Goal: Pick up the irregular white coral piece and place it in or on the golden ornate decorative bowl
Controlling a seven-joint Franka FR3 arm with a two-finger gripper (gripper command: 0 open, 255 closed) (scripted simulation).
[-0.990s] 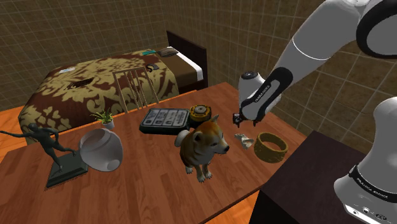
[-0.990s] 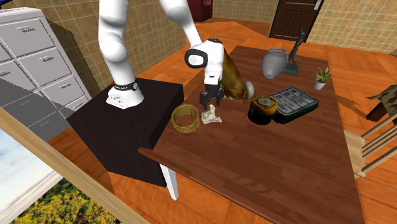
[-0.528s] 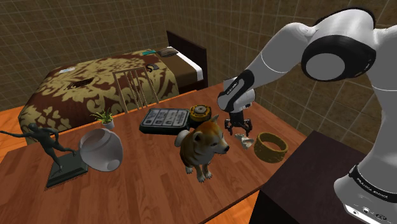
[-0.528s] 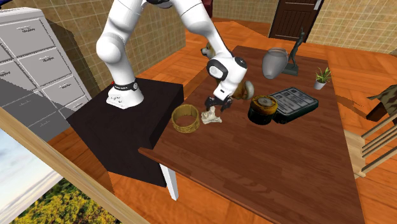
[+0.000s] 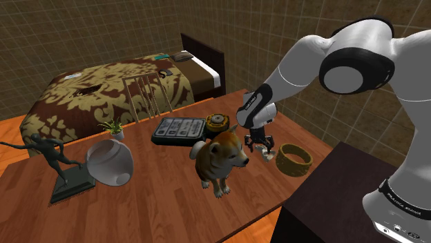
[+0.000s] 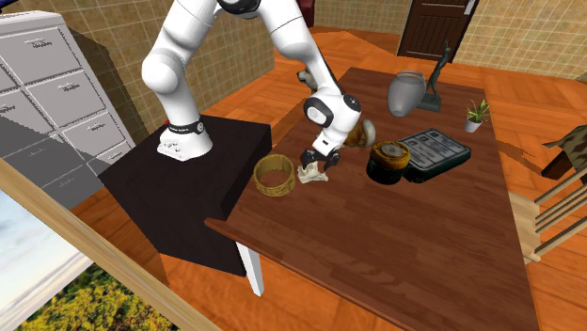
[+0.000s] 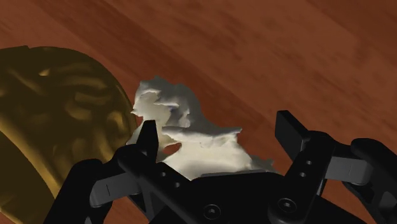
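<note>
The white, jagged coral piece (image 5: 266, 154) (image 6: 311, 173) lies on the wooden table beside the golden ornate bowl (image 5: 294, 159) (image 6: 275, 176), a low ring standing near the table edge by the stand. My gripper (image 5: 260, 143) (image 6: 316, 160) hangs directly over the coral, low to the table. In the wrist view the gripper (image 7: 219, 133) is open: one finger (image 7: 148, 137) sits at the coral's (image 7: 184, 137) bowl-side edge, the other finger stands apart from it over bare wood. The bowl's (image 7: 54, 121) embossed wall rises right beside the coral.
A brown dog figurine (image 5: 219, 159) stands close to the gripper's other side. Behind it lie a dark keyed tray (image 5: 178, 129) and a round dark-and-gold object (image 5: 216, 123). Farther off are a tipped white vase (image 5: 110, 162), a dark statue (image 5: 59, 162) and a small plant (image 5: 112, 128).
The arm swung round and lowered; my gripper came down from above the table to sit right over the coral. The coral and bowl have not moved.
</note>
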